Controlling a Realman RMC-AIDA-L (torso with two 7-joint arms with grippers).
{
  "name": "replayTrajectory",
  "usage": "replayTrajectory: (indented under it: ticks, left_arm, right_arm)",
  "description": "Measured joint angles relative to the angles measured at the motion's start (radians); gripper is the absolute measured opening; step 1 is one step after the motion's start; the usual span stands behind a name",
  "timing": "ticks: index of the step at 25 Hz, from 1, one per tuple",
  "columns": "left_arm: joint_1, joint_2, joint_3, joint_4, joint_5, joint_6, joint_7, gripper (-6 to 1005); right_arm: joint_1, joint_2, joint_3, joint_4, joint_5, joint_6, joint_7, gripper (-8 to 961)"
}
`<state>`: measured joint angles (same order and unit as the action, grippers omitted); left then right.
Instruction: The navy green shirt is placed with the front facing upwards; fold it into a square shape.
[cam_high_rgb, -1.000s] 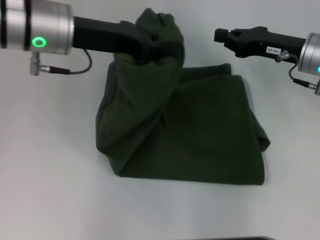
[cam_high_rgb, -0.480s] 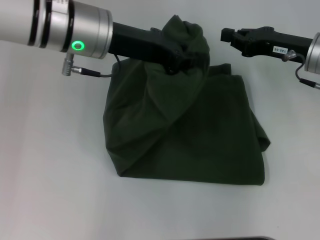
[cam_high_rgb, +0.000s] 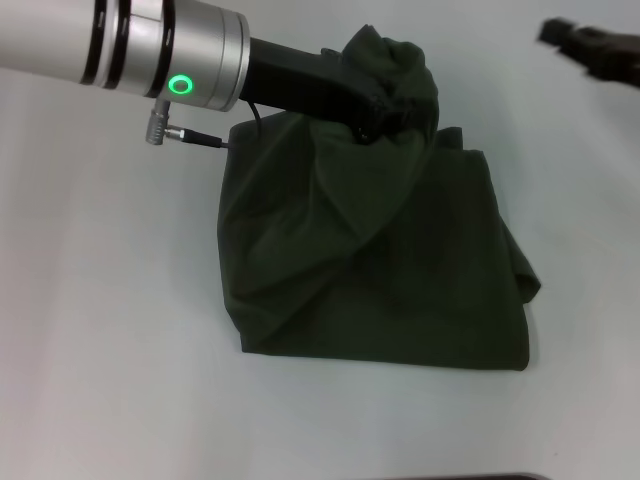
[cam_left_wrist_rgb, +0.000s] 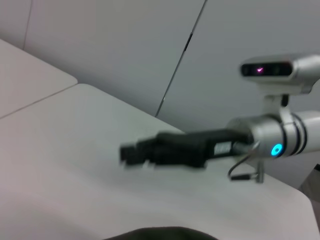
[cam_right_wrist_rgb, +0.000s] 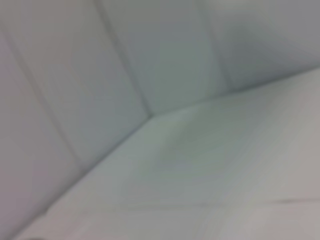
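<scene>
As you look down from the head camera, you see the shirt (cam_high_rgb: 400, 270) lying on the white table (cam_high_rgb: 110, 350), folded into a rough dark green block with its plain side up; its lower edge is fairly straight, and the right edge bulges a little. The left gripper (cam_high_rgb: 385, 112) is over the far edge of the shirt, and its fingers are clamped on a bunch of cloth, which is lifted into a peak and wraps around the tip. From this peak the cloth hangs down in diagonal creases to the near left corner. A green ring lights on the left wrist. The right gripper (cam_high_rgb: 560, 32) is at the far right, well apart from the shirt and above the table; only its dark tip shows, and you cannot tell if it is apart or together. In the left wrist view, you see the right gripper (cam_left_wrist_rgb: 129, 151) stretched over the table, blurred, with a blue light on its wrist, and a dark edge of the shirt (cam_left_wrist_rgb: 160, 233) at the border. The right wrist view shows only the table (cam_right_wrist_rgb: 225, 170) and pale wall panels.
</scene>
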<state>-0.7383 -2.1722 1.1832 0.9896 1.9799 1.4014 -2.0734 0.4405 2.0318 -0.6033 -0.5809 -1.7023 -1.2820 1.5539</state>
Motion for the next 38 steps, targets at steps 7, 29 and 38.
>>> replayTrajectory:
  ticks: [7, 29, 38]
  left_arm:
    - [-0.003, 0.000, 0.021, -0.007, -0.012, -0.019, -0.004, 116]
    - [-0.003, 0.003, 0.138, -0.020, -0.021, -0.067, -0.042, 303]
    - [0.045, 0.005, 0.022, 0.026, -0.053, -0.071, -0.007, 608]
  right_arm:
    - [-0.045, -0.016, 0.138, -0.002, 0.000, -0.105, 0.002, 323]
    - [-0.051, -0.019, 0.150, -0.002, -0.001, -0.111, 0.001, 549]
    - [-0.048, -0.032, 0.108, -0.002, -0.011, -0.185, 0.016, 559]
